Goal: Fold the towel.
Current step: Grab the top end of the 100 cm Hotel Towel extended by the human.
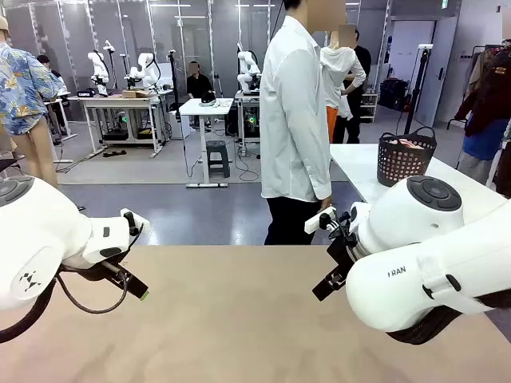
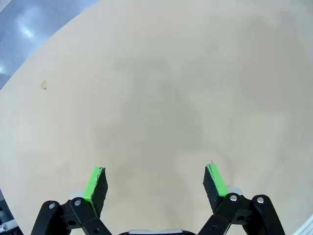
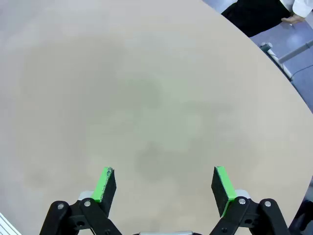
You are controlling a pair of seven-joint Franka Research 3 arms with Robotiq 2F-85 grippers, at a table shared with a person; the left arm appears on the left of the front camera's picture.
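Observation:
The towel [image 1: 410, 144] shows as a bit of salmon-pink cloth inside the dark plastic basket [image 1: 404, 163] on a white table at the back right, far from both arms. My left gripper [image 1: 136, 287] hangs over the left side of the tan table [image 1: 231, 319], and in the left wrist view it [image 2: 156, 181] is open above bare tabletop. On the other side my right gripper [image 1: 323, 287] is held above the table's right part. The right wrist view shows it [image 3: 161, 183] open too, with nothing between the green pads [image 3: 106, 183].
A person in a white shirt [image 1: 295, 120] stands at the far edge of the tan table, turned sideways. The table's edge [image 3: 274, 63] curves across the top right of the right wrist view, with the person's dark trousers [image 3: 254, 14] beyond it.

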